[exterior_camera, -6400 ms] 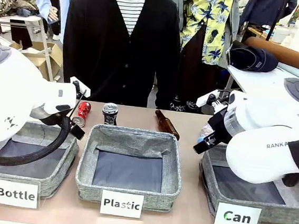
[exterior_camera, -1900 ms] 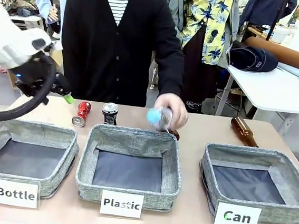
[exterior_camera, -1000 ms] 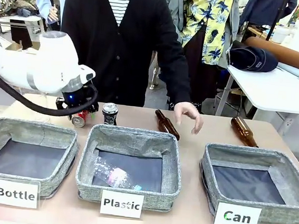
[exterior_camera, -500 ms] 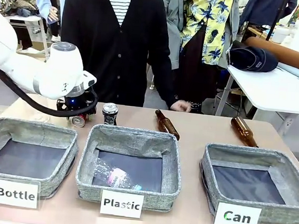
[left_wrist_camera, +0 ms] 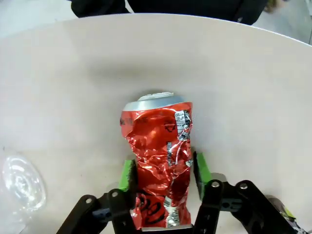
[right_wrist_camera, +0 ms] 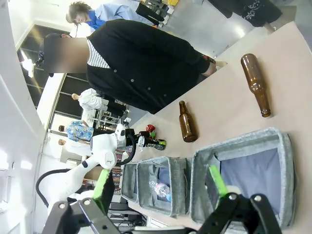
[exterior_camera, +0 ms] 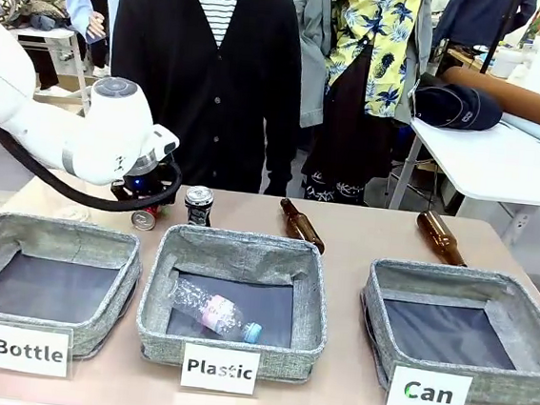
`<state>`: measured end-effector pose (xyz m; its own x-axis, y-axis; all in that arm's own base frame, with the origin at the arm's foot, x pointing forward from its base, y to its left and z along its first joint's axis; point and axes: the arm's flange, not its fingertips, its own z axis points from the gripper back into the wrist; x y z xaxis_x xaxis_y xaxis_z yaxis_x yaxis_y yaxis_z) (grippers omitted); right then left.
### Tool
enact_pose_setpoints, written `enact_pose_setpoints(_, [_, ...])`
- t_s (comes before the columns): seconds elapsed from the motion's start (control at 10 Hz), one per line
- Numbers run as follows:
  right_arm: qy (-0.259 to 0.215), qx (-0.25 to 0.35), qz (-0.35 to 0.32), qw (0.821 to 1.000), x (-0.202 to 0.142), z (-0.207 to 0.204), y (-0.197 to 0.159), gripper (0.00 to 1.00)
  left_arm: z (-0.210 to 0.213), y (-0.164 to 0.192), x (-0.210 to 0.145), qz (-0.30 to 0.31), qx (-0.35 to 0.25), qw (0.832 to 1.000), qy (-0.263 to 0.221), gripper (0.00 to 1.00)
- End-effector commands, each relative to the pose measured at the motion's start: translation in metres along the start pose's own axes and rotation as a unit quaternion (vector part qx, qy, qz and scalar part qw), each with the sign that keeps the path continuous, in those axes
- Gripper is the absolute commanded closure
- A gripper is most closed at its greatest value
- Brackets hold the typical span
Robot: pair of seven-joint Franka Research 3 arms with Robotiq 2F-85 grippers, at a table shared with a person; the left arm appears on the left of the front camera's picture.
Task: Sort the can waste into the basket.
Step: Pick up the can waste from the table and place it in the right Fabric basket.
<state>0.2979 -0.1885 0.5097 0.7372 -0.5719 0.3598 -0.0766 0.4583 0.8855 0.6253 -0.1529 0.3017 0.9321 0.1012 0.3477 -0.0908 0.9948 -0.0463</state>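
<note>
The left gripper [left_wrist_camera: 163,171] clamps the crushed red can [left_wrist_camera: 157,146] by its sides near the far-left edge of the bench [exterior_camera: 362,240], probably not yet lifted, ready for carrying to the Can basket [exterior_camera: 464,276] at the near-right corner, while the right gripper [right_wrist_camera: 161,185] hangs spread and empty.

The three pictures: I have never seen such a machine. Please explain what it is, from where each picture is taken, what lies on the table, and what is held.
Two white robot arms with two-finger grippers face a person across a table. The front view looks from between the arms; the other two come from cameras on each wrist. On the table are two brown bottles, a black can, and three grey bins: Bottle bin, Plastic bin, Can bin. A clear bottle lies in the Plastic bin. The left gripper is shut on a crushed red can on the table. The right gripper is open, empty.
</note>
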Motion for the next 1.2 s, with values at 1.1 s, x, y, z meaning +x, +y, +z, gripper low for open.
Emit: enact_pose_setpoints(1.1, [-0.007, 0.009, 0.014, 1.0, 0.003, -0.002, -0.001, 0.0, 0.32, 0.142, -0.205, -0.366, -0.233, 0.901, -0.01, 1.0])
